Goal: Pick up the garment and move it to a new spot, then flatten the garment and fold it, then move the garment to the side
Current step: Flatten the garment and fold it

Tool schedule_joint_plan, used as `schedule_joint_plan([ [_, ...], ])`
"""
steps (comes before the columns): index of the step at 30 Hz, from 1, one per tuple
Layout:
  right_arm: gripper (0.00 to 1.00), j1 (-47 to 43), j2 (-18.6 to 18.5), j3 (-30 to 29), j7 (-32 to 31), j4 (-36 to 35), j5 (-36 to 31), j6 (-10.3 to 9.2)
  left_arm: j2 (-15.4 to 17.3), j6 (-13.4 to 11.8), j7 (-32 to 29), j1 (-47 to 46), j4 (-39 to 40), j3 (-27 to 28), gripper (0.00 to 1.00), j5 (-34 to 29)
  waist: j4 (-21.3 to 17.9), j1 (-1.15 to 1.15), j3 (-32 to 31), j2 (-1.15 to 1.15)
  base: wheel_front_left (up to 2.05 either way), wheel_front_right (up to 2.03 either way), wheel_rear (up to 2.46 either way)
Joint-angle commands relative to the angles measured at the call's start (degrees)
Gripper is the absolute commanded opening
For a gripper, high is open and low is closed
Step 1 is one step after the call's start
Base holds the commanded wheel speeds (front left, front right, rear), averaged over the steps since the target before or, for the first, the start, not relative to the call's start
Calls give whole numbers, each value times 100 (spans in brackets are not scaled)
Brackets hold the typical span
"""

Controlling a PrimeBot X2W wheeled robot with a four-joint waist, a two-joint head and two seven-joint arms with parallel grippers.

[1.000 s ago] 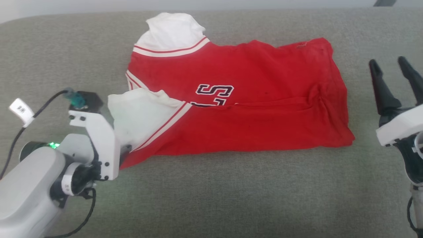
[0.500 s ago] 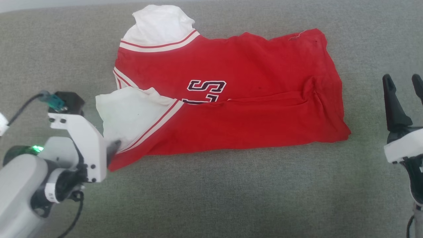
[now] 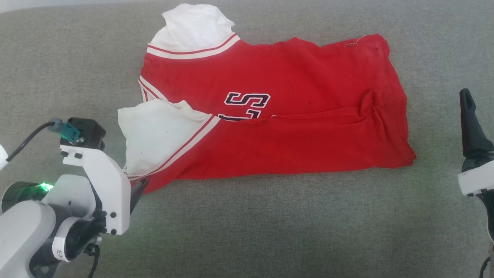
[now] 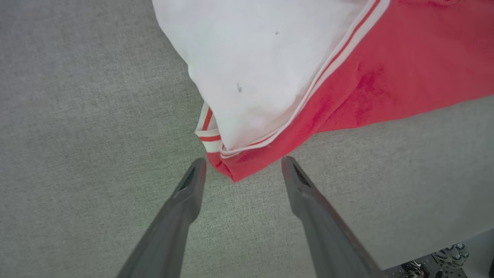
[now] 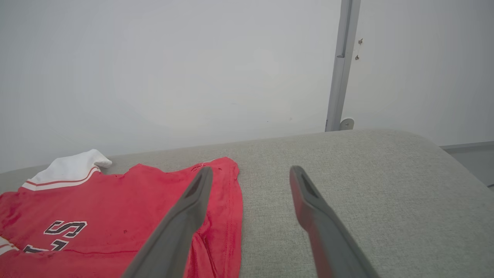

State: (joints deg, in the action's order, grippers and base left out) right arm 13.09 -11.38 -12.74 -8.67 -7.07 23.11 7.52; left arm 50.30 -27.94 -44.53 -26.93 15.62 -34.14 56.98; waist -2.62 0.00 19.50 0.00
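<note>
On the cushion (image 3: 270,231), the garment (image 3: 293,116) lies half folded, its red corner just between your left gripper (image 4: 243,162) tips, jaws wide, so ease forward and pinch every layer, with the right gripper (image 5: 251,170), also wide, beside its far edge; the print (image 3: 247,101) reads "S".

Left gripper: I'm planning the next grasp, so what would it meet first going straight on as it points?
Probably the garment: its red corner lies just ahead of the open left gripper, though the cushion beneath may come first.
</note>
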Motion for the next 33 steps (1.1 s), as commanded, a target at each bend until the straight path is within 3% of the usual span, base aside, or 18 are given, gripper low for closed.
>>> schedule_joint_plan([
  [1, 100, -54, 19, 0, -19, -43, 26, -6, 20, -22, -26, 85, 20, -6, 100, -33, -2, 0, 17, 0, 0, 0, 0],
  [7, 100, 59, 71, 40, -62, -120, 62, -6, -14, 36, 52, 74, -328, -92, 100, -139, -68, 0, 127, 0, 0, 0, 0],
  [15, 100, 140, 100, 122, -111, -96, 106, -6, -455, 503, 456, -304, -1315, -32, 100, -54, -156, 0, 299, 0, 0, 0, 0],
  [20, 100, 140, 90, 227, -315, -10, 170, -6, -692, 694, 363, -530, -1923, -94, 100, 58, -141, 0, 350, 0, 0, 0, 0],
  [21, 100, 109, 98, 269, -507, 77, 206, -6, -731, 825, 182, -575, -2153, -207, 15, 127, -130, 0, 353, 0, 0, 0, 0],
  [22, 100, 100, 96, 290, -623, 128, 231, -6, -772, 867, 123, -588, -2252, -240, 0, 163, -122, 0, 352, 0, 0, 0, 0],
  [33, 100, 260, 40, 451, -2249, 774, 292, -6, -1088, 1210, -11, -882, -2594, -478, 0, 131, 61, 0, 341, 0, 0, 0, 0],
])
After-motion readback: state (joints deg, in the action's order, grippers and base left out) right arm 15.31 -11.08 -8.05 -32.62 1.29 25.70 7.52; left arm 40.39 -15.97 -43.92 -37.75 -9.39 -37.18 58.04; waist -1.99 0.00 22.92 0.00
